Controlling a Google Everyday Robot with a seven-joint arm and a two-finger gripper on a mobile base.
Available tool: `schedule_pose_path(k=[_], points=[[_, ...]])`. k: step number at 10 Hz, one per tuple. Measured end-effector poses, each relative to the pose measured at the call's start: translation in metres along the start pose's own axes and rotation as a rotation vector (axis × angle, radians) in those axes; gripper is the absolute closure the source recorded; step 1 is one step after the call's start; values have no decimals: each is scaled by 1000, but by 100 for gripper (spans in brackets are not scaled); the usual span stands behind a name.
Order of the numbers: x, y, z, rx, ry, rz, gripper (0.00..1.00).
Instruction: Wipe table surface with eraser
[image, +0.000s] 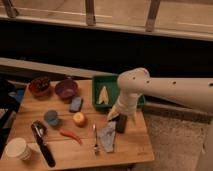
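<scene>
1. Camera view: my hand hangs at the end of the pale arm, low over the right part of the counter, just in front of the green tray. It is spread.
2. The eraser is a dark block standing upright just beside my hand. I cannot tell whether they touch.
3. I judge the step in hand to be taking hold of the eraser. I should close squarely across its narrow sides, low down, so it does not tip.
4. For wiping, I would keep its flat face down with even pressure and use short strokes on bare wood, because the grey-blue cloth and the fork lie near.
</scene>
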Motion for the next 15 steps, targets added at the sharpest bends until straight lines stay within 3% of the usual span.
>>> schedule_pose_path(k=[5,10,15], points=[[-3,-8,2,10,-3,18,20],[-53,-33,25,53,-21,92,20],[-73,-60,54,81,11,174,20]])
